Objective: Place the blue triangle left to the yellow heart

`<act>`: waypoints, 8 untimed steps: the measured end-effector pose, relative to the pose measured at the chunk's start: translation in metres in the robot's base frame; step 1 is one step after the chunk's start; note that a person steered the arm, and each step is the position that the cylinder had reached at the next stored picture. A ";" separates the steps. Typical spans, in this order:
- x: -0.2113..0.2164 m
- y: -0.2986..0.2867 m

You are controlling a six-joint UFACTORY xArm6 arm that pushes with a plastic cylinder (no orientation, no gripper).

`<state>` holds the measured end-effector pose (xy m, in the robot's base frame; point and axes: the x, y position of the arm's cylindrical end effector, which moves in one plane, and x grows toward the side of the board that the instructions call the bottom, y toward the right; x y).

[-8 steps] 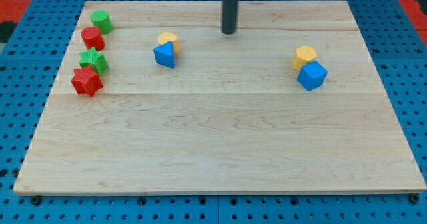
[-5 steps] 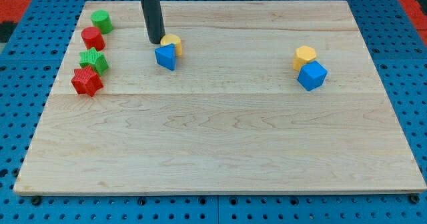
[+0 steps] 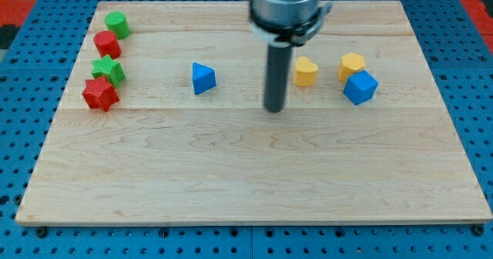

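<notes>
The blue triangle [image 3: 203, 79] lies on the wooden board [image 3: 254, 174], left of centre. The yellow heart [image 3: 306, 72] lies well to its right, near the yellow hexagon [image 3: 352, 64] and the blue cube [image 3: 360, 87]. My tip [image 3: 274, 109] rests on the board between the blue triangle and the yellow heart, a little below the heart's left side. It touches neither block. The dark rod rises from it to the arm's grey end at the view's top.
At the view's left edge of the board stand a green cylinder [image 3: 117, 24], a red cylinder [image 3: 107, 43], a green star [image 3: 108, 70] and a red star [image 3: 100, 94]. Blue pegboard surrounds the board.
The yellow heart has moved far right, away from the blue triangle, which shifted slightly right and down. My tip has gone from the heart's left to the board's middle.
</notes>
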<state>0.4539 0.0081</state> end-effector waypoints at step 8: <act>-0.074 -0.004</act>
